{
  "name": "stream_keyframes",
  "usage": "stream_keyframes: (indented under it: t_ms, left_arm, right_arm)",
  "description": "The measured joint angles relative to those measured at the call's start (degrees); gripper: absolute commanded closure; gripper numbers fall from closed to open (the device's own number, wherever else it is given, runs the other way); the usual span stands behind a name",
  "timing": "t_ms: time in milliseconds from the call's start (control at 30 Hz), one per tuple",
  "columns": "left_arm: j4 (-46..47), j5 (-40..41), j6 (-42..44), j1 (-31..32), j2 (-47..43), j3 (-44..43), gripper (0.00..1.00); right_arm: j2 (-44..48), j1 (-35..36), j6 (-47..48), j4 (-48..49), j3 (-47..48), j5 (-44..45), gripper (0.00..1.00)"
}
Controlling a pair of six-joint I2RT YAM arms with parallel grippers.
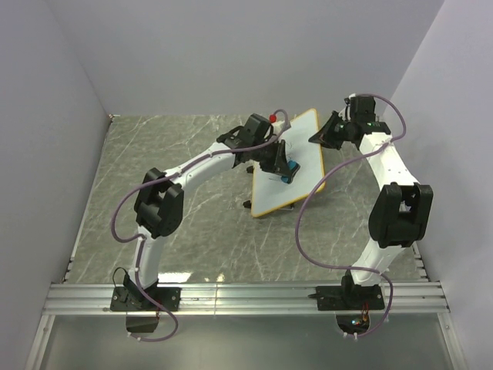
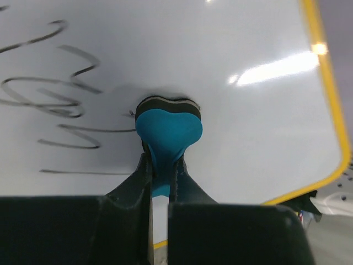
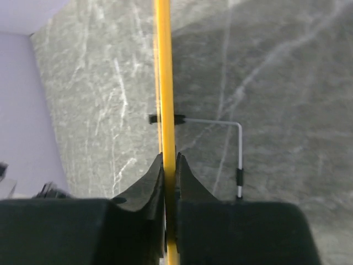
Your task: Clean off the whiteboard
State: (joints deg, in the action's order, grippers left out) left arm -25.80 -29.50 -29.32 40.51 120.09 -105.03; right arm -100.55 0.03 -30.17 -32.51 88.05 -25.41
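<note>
The whiteboard (image 1: 304,146) lies tilted on the grey marble table, white with an orange-yellow rim. Dark scribbles (image 2: 55,105) cover its left part in the left wrist view. My left gripper (image 2: 161,165) is shut on a blue eraser (image 2: 168,130), whose felt face presses on the whiteboard (image 2: 248,127) just right of the scribbles. The same eraser (image 1: 287,171) shows as a blue spot from above. My right gripper (image 3: 170,163) is shut on the board's yellow rim (image 3: 163,66), seen edge-on, at the right long edge (image 1: 321,137).
A white wire stand (image 3: 240,149) with black clips hangs off the board's edge over the marble table (image 3: 287,83). A small red object (image 1: 273,117) sits at my left wrist. Grey walls close in on both sides. An aluminium rail (image 1: 246,293) carries both arm bases.
</note>
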Motion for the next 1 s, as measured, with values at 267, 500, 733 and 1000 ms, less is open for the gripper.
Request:
stream_keyframes:
  t_ms: [267,500,733,1000]
  left_arm:
    - [2.4,-1.7,3.2,4.7,-0.3,-1.9,1.0]
    - [5.8,-2.5,2.7,3.8,-2.8,5.8,1.0]
    - [6.2,-3.7,-1.7,-4.0,-0.6,12.9,1.0]
    - [1.7,0.7,-1.5,-9.0,3.9,10.5,1.0]
  right_arm:
    - [0.0,-0.3,2.8,2.2,-0.4,-2.7,1.0]
    - [0.0,-0.3,3.2,3.2,-1.1,-3.3,1.0]
    - [1.6,-1.0,2.7,7.1,-5.2,-3.1,1.0]
    - [5.2,-1.0,1.2,9.6,-9.5,-1.9,1.0]
